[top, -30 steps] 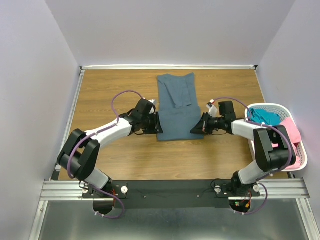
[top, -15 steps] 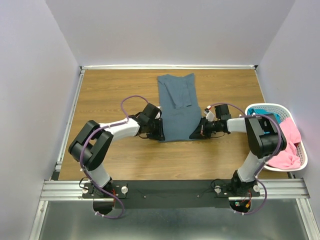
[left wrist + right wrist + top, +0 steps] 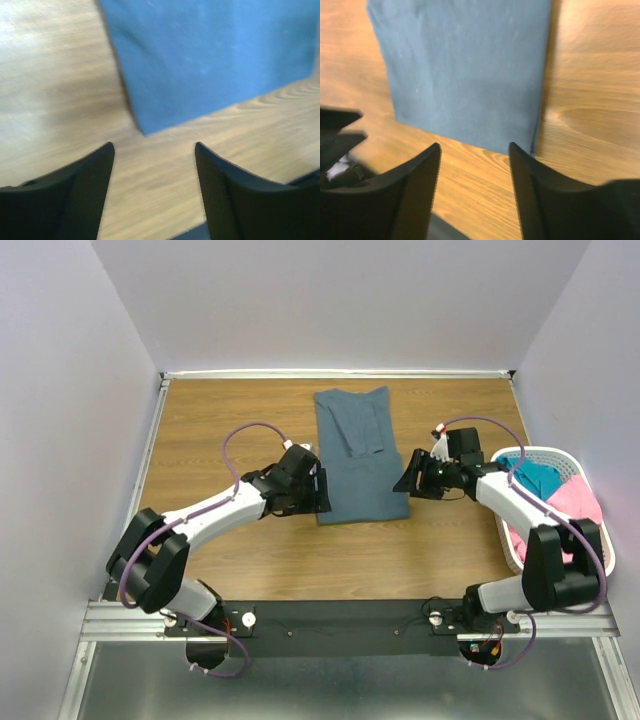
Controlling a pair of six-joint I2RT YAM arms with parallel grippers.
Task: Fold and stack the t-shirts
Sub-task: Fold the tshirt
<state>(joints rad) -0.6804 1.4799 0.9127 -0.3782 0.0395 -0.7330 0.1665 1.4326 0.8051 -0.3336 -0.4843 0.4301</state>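
The slate blue-grey t-shirt (image 3: 358,465) lies flat on the table as a long narrow fold, with a sleeve folded over its far half. My left gripper (image 3: 322,493) stands open just off its near left corner. In the left wrist view the left gripper (image 3: 154,150) has only bare wood between its fingers, and the t-shirt (image 3: 210,60) corner is just ahead. My right gripper (image 3: 403,481) is open beside the near right edge; in the right wrist view the right gripper (image 3: 475,148) is empty, just short of the t-shirt (image 3: 465,70) hem. A teal t-shirt (image 3: 535,476) and a pink t-shirt (image 3: 580,502) sit in the basket.
The white slotted basket (image 3: 545,451) stands at the table's right edge, close behind my right arm. Grey walls close in the table on the left, back and right. Bare wood shows around the folded shirt.
Both grippers have opened and let go of the blue-grey shirt's near corners. They have drawn back slightly outward, and the shirt lies flat.
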